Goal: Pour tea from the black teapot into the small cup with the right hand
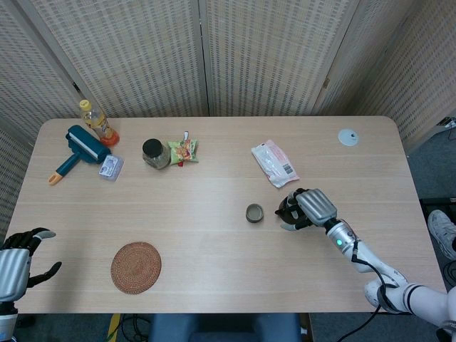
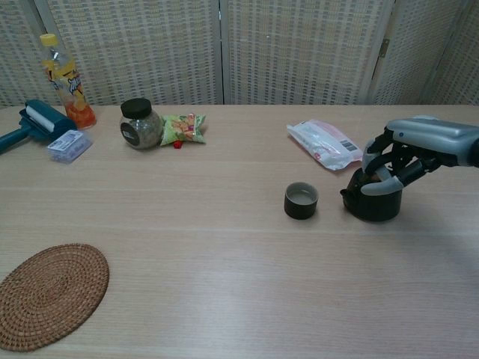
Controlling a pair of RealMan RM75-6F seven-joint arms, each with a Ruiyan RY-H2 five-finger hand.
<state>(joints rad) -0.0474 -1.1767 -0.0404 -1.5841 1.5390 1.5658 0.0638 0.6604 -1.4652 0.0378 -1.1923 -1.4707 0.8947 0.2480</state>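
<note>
While no label reads clearly, right hand (image 2: 397, 161) grips black teapot (image 2: 374, 206).

Black teapot (image 2: 374, 204): top hidden beneath right hand (image 2: 408, 153) fingers (image 2: 378, 185). Left hand (image 1: 16, 265): cut by frame edge.

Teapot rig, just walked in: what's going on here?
The right hand is wrapped over the black teapot, which sits on the table, not visibly lifted or tilted. The small cup stands just to the teapot's left, apart from it; whether it holds tea is hard to tell. The left hand sits idle at the table's near left edge, fingers apart, holding nothing. No pour is under way at this moment.
</note>
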